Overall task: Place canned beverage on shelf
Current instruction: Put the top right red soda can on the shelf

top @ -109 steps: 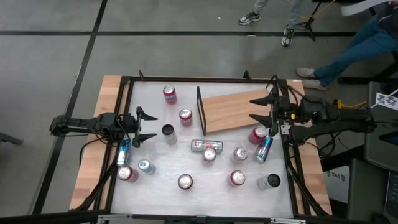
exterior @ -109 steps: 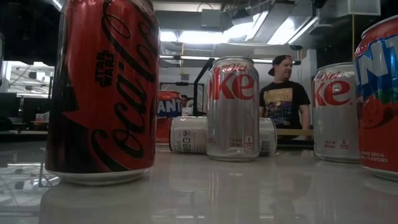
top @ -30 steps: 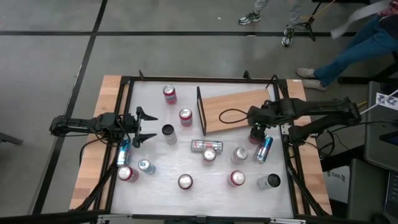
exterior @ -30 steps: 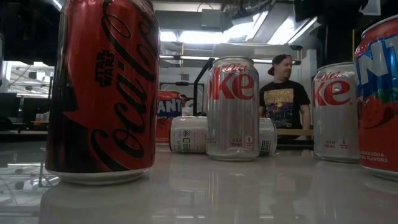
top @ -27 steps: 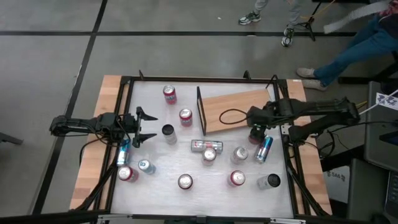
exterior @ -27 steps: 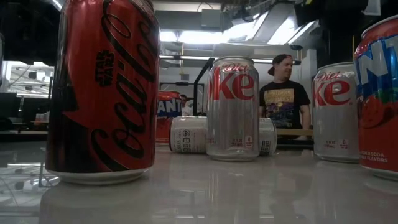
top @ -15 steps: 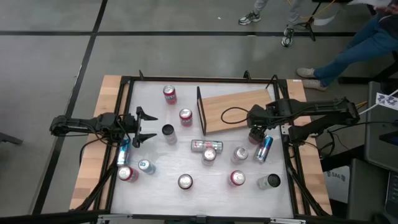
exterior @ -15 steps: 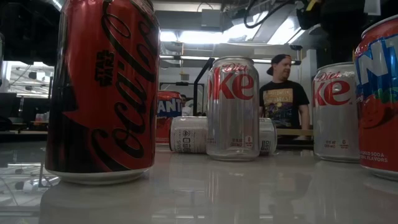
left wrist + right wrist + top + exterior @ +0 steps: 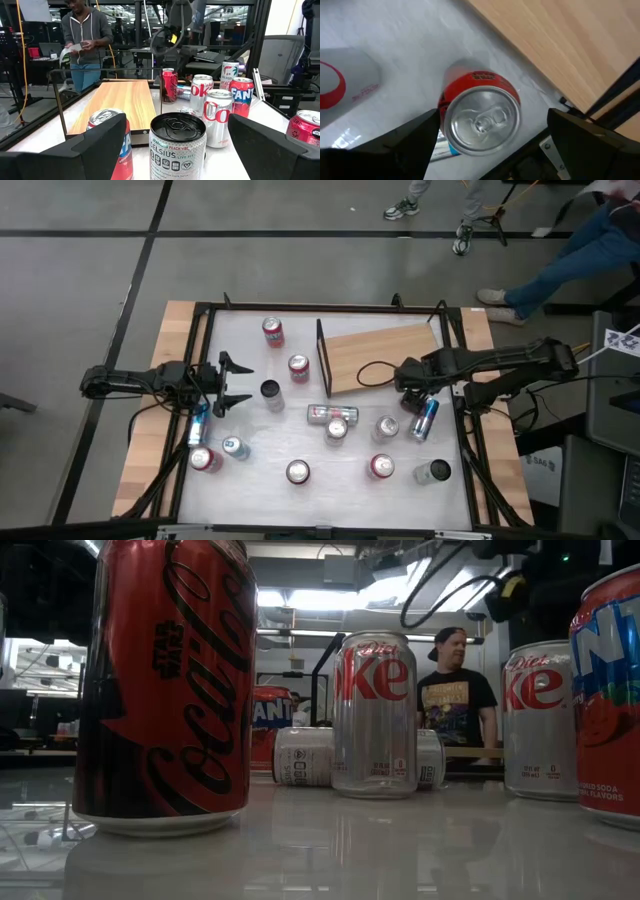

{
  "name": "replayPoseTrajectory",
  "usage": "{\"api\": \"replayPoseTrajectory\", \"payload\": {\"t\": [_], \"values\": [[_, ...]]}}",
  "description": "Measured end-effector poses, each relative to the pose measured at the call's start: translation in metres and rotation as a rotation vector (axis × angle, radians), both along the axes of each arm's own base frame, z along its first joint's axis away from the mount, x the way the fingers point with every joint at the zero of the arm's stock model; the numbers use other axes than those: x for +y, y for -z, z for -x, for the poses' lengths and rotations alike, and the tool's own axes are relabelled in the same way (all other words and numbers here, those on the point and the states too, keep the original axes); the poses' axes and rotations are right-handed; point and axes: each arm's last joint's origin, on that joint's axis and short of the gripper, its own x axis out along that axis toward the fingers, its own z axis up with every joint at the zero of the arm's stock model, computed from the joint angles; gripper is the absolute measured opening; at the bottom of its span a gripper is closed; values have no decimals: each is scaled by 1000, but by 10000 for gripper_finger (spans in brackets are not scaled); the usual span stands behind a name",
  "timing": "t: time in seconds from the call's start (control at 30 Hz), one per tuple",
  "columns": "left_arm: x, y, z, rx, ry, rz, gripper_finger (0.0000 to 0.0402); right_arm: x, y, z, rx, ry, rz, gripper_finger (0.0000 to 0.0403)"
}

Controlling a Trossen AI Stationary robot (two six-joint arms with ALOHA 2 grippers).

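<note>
— Where is the right arm, from where you stand?

— It reaches in from the right side of the counter point(image 9: 250, 425), bent at the elbow, its wrist tipped down. The right tool point(image 9: 485, 132) hangs directly above a red can point(image 9: 479, 117) that stands upright on the white top, just off the near right corner of the shelf point(image 9: 380, 356). Its two dark fingers point(image 9: 390, 150) are spread wide, one on either side of the can's lid, and neither touches it.

— So nothing is gripped?

— Nothing. The can stands free between the parted fingers.

— And the shelf itself?

— A light wooden board lying flat toward the far right of the counter, with its thin black upright frame point(image 9: 321, 358) at its left end. There are no cans on it. A loop of black cable point(image 9: 372, 372) from the arm hangs over its near edge.

— The left arm?

— Stretched out low along the left side, level with the top. The left tool point(image 9: 232, 382) points toward the middle, fingers apart and holding nothing. Just ahead of it stands a black-topped Celsius can point(image 9: 178, 147), with a red-and-blue can point(image 9: 111, 145) beside that.

— Anything else around?

— More cans across the near half, one silver can point(image 9: 332, 414) lying on its side near the middle. A person in a dark shirt point(image 9: 457, 700) stands beyond the counter.
</note>
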Motion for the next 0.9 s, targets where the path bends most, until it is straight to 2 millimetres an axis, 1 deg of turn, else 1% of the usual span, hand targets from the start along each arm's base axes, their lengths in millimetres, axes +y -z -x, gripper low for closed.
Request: {"api": "replayPoseTrajectory", "payload": {"t": [0.33, 0.43, 0.53, 0.67, 0.9], "values": [[0, 0, 0, 0, 0, 0, 345, 0, 1, 0, -14, -4, -1, 360], [0, 0, 0, 0, 0, 0, 345, 0, 8, 2, 6, -3, -10, 360], [0, 0, 0, 0, 0, 0, 345, 1, 21, 4, 22, -9, -41, 360], [0, 0, 0, 0, 0, 0, 345, 1, 31, 3, 8, -35, -44, 360], [0, 0, 0, 0, 0, 0, 345, 1, 32, 3, 13, -93, -44, 360]]}}
